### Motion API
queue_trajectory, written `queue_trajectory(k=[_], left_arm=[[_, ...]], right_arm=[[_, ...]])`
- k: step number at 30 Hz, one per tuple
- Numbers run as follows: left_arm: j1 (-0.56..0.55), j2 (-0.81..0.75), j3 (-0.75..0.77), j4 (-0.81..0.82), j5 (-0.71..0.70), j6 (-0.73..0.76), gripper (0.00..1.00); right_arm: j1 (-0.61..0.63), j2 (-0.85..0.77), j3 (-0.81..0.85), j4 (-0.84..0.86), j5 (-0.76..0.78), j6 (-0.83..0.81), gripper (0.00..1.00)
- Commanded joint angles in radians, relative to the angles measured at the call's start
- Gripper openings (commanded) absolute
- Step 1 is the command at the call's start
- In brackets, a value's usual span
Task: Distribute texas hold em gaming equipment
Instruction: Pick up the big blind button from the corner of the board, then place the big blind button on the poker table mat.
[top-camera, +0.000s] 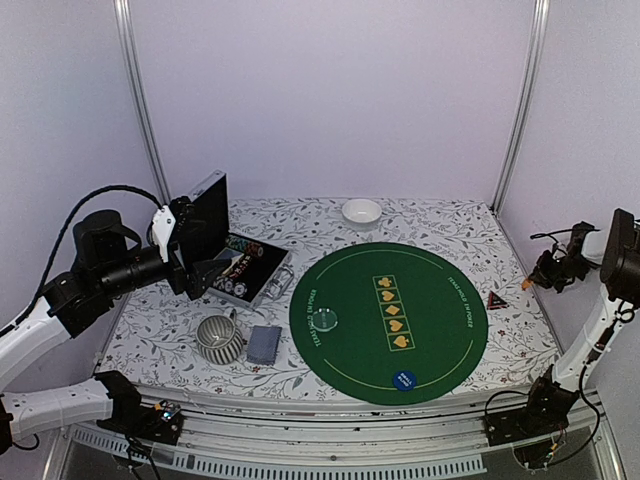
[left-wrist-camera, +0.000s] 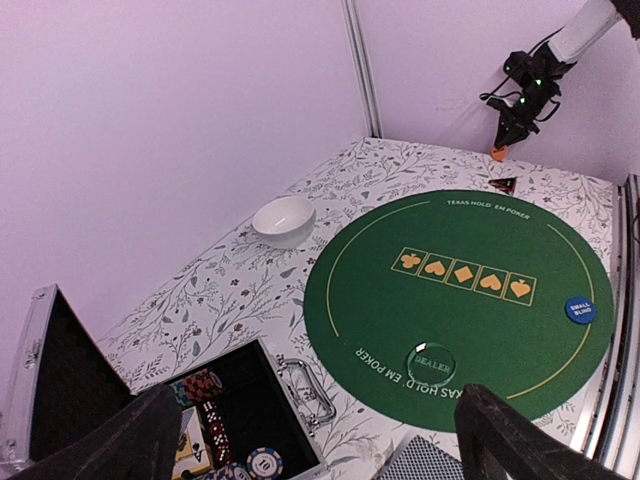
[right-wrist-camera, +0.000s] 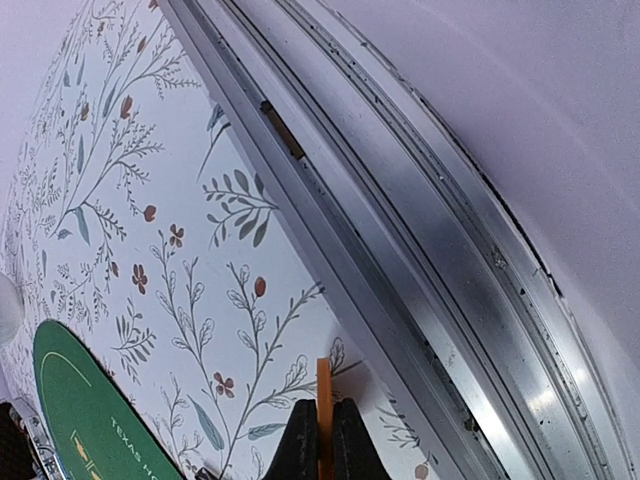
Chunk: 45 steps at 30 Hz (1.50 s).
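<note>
The orange chip (right-wrist-camera: 324, 382) shows only edge-on, its lower part hidden between the right pincer (right-wrist-camera: 322, 415) fingers.

Counted one green mat (top-camera: 440, 300), one open case (top-camera: 205, 215), one mug (top-camera: 220, 338), one bowl (top-camera: 361, 212), one card deck (top-camera: 264, 344), one blue button (top-camera: 404, 379), one clear button (top-camera: 326, 318), one red marker (top-camera: 497, 299), one orange chip (right-wrist-camera: 324, 410).

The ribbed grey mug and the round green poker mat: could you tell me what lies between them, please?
A stack of grey-blue-backed playing cards lies between mug and mat, in the top external view.

Our left gripper (top-camera: 192, 255) is wide open and held up. Our right gripper (right-wrist-camera: 322, 425) is down low, pinching an orange chip (right-wrist-camera: 323, 385).
</note>
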Motion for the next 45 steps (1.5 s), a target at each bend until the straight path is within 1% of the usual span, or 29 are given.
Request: queue_trajectory(k=[1,4,9,12,15,19,24,28,30,39,45], left_arm=[[0.017,-0.009,-0.002,0.009,0.011,0.011,0.98],[0.017,-0.012,-0.005,0.01,0.01,0.011,0.98],[0.017,-0.006,-0.004,0.011,0.007,0.008,0.98],[0.017,-0.002,-0.006,0.013,0.011,0.004,0.98],[0.016,0.011,-0.007,0.019,0.01,0.003,0.98],[0.017,0.04,0.005,0.021,0.023,-0.006,0.98],[0.014,0.089,0.039,0.005,0.042,-0.021,0.98],[0.014,0.117,0.072,-0.003,0.033,-0.033,0.98],[0.014,0.127,0.087,-0.003,0.021,-0.04,0.98],[0.014,0.16,0.112,0.016,0.01,-0.043,0.98],[0.014,0.148,0.067,0.055,-0.005,-0.029,0.98]], right_arm=[[0.024,-0.052,0.064,-0.122,0.054,-0.021,0.02],[0.116,-0.097,0.112,-0.184,0.11,-0.033,0.03],[0.311,-0.164,0.14,-0.226,0.116,-0.043,0.02],[0.441,-0.165,0.182,-0.252,0.091,-0.059,0.02],[0.574,-0.156,0.187,-0.265,0.051,-0.063,0.02],[0.68,-0.17,0.144,-0.248,-0.031,-0.046,0.03],[0.736,-0.182,0.027,-0.234,-0.059,-0.003,0.03],[0.752,-0.194,-0.061,-0.197,-0.091,0.023,0.03],[0.752,-0.203,-0.087,-0.193,-0.061,0.028,0.03],[0.745,-0.148,-0.083,-0.139,-0.09,-0.007,0.03],[0.685,-0.094,-0.053,-0.121,-0.098,-0.019,0.03]])
